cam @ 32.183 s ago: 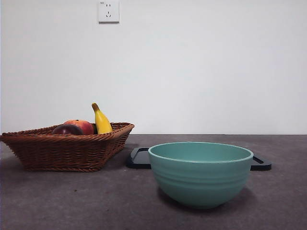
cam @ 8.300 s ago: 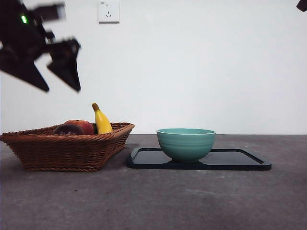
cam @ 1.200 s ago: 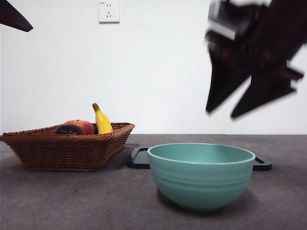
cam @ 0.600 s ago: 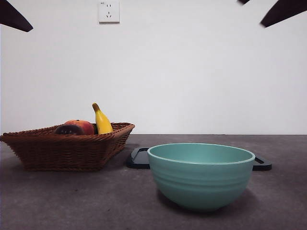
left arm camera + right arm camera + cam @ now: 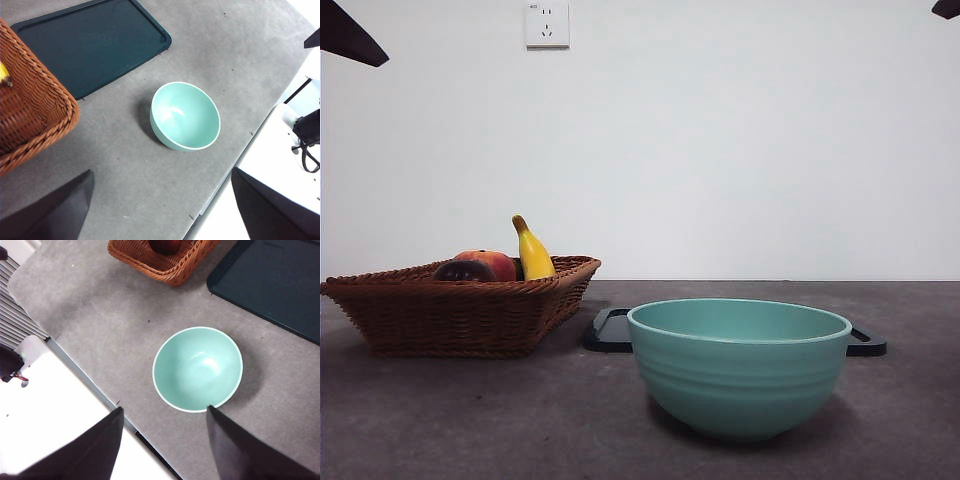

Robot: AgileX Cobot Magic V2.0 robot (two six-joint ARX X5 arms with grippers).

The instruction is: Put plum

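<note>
The plum point(image 5: 463, 271) is a dark maroon fruit lying in the wicker basket point(image 5: 460, 312) at the left, next to a red-orange fruit point(image 5: 496, 263) and a banana point(image 5: 532, 253). The right wrist view shows part of the plum point(image 5: 166, 245) at the picture's edge. My left gripper point(image 5: 160, 215) is open and empty, high above the table. My right gripper point(image 5: 165, 450) is open and empty, high above the green bowl point(image 5: 197, 369). In the front view both arms show only as black tips at the top corners.
The green bowl point(image 5: 739, 365) stands empty on the bare table, in front of the dark tray point(image 5: 608, 331). The tray point(image 5: 95, 45) is empty. The table's near edge point(image 5: 235, 165) lies close to the bowl point(image 5: 185, 116).
The right arm, a second ago low above the bowl, has risen out to the top right corner. The bowl, earlier on the tray, now stands in front of it. The fruits have not moved.
</note>
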